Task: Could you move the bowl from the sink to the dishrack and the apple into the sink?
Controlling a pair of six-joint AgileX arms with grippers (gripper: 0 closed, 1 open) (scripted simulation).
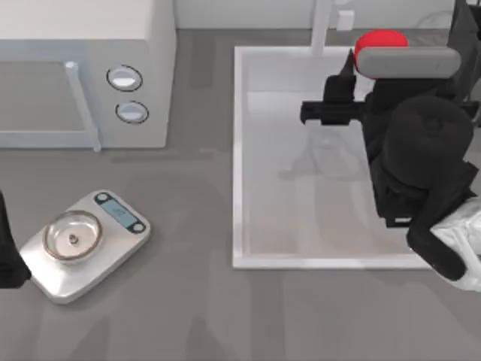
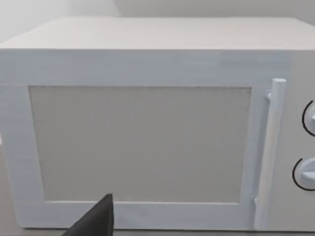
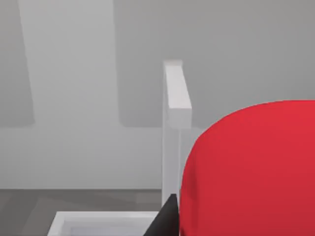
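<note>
At the far left edge of the top view, left arm parked, dark bulk low on the bench (image 1: 188,226) beside a silver kitchen scale (image 1: 86,244) with its shiny pan (image 1: 72,236). In the left wrist view, one dark tip of the left claw (image 2: 96,219) pokes up before a white microwave (image 2: 142,132); cannot tell its spread. Same microwave seen from above as a pale box with two round dials (image 1: 128,94) and a bar handle (image 1: 83,105), its door face plain to the wrist camera and partly in view from above.

Farther right, the sink (image 1: 239,158), a white rectangular basin with raised rim, faucet post (image 1: 322,26) at its far edge. Above the basin's far right part, right arm reaching over, right claw (image 1: 359,64) near the faucet. Just beyond the claw, the apple (image 1: 379,39), red, partly hidden under a grey bar of the arm from overhead. In the right wrist view, apple (image 3: 251,169) looms large and close, right against a dark fingertip (image 3: 165,221), faucet post (image 3: 174,123) beside it and a corner of the sink rim (image 3: 98,219) beneath; claw looks closed on the apple, held above the basin.

Bench matte grey; wall behind pale grey and bare.
</note>
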